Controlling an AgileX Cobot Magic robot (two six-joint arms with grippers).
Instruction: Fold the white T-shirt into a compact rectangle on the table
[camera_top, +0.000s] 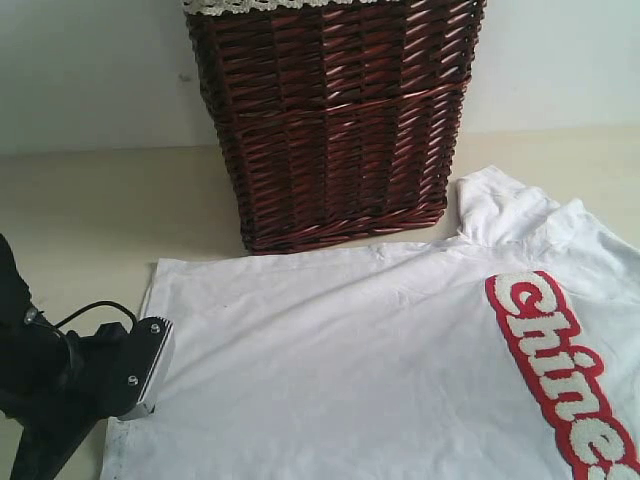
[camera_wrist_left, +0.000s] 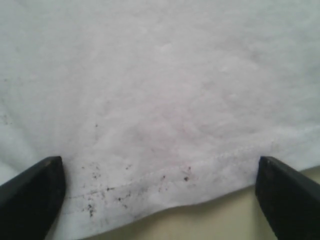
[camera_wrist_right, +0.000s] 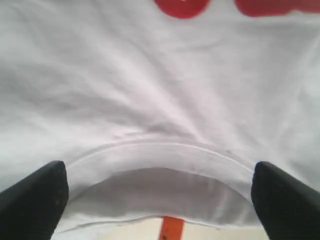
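A pale beige bench (camera_top: 80, 210) carries the white T-shirt (camera_top: 350, 370), spread flat and not yet folded. Nearest us, at the shirt's left edge, the left gripper (camera_wrist_left: 160, 200) hovers with jaws spread wide over the hem (camera_wrist_left: 150, 185), which is flecked with dark specks; the right gripper (camera_wrist_right: 160, 200), jaws likewise spread and holding nothing, straddles the neckline (camera_wrist_right: 160, 150). We judge the step to be taking hold of both edges; we should descend square, pinch both layers beyond the stitching, and lift evenly so the cloth does not skew. Farther off run the red-outlined letters (camera_top: 560, 380); the wicker basket (camera_top: 340, 130) stands close behind.
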